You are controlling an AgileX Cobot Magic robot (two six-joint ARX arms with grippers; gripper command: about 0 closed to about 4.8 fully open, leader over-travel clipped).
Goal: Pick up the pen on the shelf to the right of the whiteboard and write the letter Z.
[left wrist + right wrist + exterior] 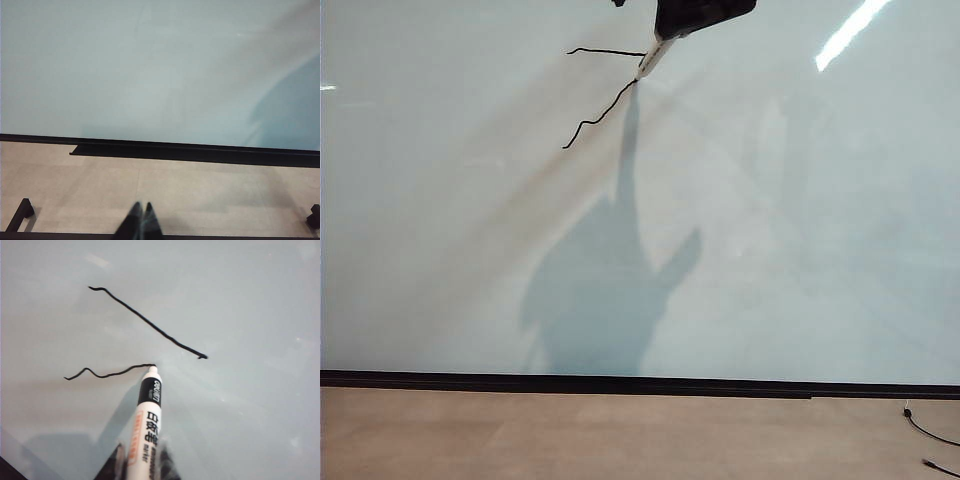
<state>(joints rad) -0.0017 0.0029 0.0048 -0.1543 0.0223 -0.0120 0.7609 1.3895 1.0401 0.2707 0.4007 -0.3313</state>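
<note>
Since the pen (651,57) is already clamped in the right end effector (665,38) at the top middle of the outside view, pickup is done. Its tip sits on the whiteboard (800,250), and the letter Z (600,95) has its top bar plus a wobbly diagonal. I'd say the bottom bar's left. The left end effector (141,220) sits pinched together, low down, holding nothing.

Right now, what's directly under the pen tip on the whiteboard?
The pen, in the shut right gripper, touches the whiteboard at the end of a wavy black stroke. The tip covers the stroke's very end. The left gripper idles, shut.
</note>
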